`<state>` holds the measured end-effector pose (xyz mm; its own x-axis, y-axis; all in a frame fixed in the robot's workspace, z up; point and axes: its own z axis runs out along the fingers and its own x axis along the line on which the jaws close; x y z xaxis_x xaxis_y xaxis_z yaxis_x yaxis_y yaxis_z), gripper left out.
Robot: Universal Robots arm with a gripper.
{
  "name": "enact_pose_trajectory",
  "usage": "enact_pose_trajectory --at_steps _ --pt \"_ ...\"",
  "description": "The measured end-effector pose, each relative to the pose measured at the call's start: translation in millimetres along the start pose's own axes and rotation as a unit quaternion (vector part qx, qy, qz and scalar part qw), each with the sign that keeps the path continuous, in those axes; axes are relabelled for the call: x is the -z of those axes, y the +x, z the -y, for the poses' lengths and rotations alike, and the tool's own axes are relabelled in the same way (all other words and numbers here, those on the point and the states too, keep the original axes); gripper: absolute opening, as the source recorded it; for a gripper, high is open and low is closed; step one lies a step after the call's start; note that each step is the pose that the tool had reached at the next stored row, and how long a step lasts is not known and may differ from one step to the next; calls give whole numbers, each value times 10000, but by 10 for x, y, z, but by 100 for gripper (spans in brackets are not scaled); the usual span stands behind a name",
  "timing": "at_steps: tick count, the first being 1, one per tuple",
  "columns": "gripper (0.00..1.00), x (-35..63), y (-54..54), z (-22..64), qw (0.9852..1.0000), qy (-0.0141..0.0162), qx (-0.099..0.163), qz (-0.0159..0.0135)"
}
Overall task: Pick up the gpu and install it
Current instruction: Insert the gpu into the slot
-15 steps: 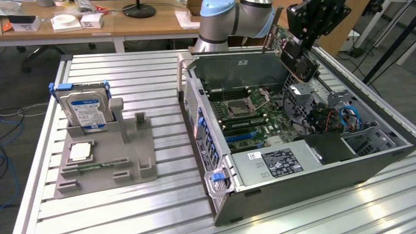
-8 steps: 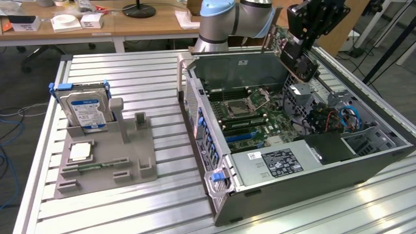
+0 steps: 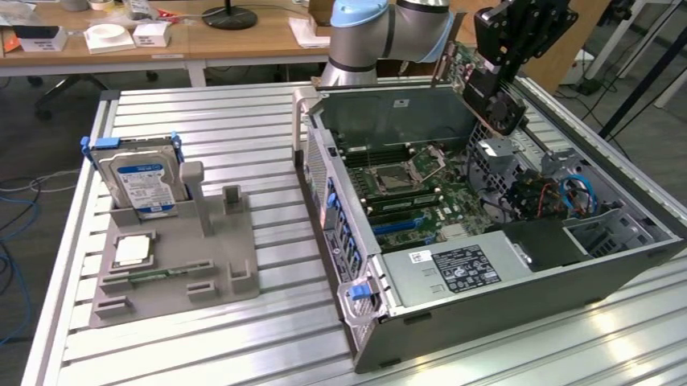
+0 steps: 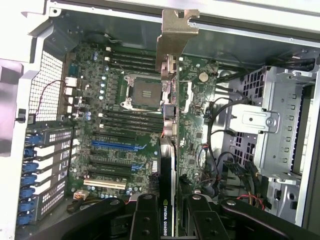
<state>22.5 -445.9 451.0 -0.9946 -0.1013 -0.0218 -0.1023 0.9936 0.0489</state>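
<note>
My gripper [image 3: 496, 71] hangs over the far right corner of the open computer case [image 3: 355, 241] and is shut on the gpu [image 3: 500, 108]. The card is tilted, with its black fan facing outward and its green board behind. In the wrist view the gpu [image 4: 167, 160] runs edge-on away from my gripper [image 4: 170, 202], and its silver end bracket [image 4: 176, 37] reaches toward the case's rear wall. One black finger [image 4: 146, 220] presses each side of the card. It is held above the motherboard [image 4: 125, 115], clear of the blue expansion slots [image 4: 117, 146].
Inside the case sit the CPU socket [image 3: 392, 177], a power supply [image 3: 462, 269] and a metal drive cage [image 4: 280, 130] with loose cables. On the exterior view's left, a grey fixture [image 3: 231, 277] holds a blue-labelled hard drive [image 3: 145, 181], a processor chip [image 3: 131, 251] and a memory stick [image 3: 161, 277].
</note>
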Motion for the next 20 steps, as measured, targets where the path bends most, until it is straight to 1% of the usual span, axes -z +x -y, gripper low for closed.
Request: enact_pose_trajectory --at_steps 20 --pt "26 0 0 0 9998 -4 212 -10"
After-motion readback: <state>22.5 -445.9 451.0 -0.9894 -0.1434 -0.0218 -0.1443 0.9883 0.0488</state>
